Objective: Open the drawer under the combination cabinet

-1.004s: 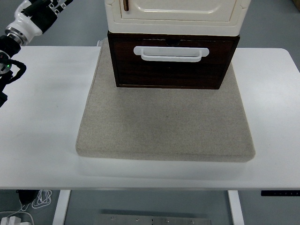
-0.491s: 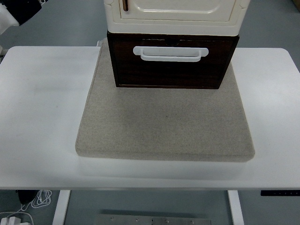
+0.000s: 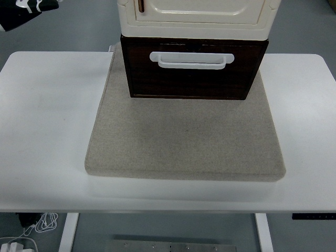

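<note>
Sitting shut at the mat's (image 3: 184, 142) far edge, the drawer (image 3: 193, 71) awaits a pull — the left hand is partly visible at the top left, but its state cannot be told; yanking the handle (image 3: 191, 61) could drag the cabinet (image 3: 194, 18) forward.

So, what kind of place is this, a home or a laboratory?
Probably a lab or test room, not a home. A small cabinet with a dark drawer stands on a grey mat on a bare white height-adjustable table, with loose cables on the grey floor.
</note>
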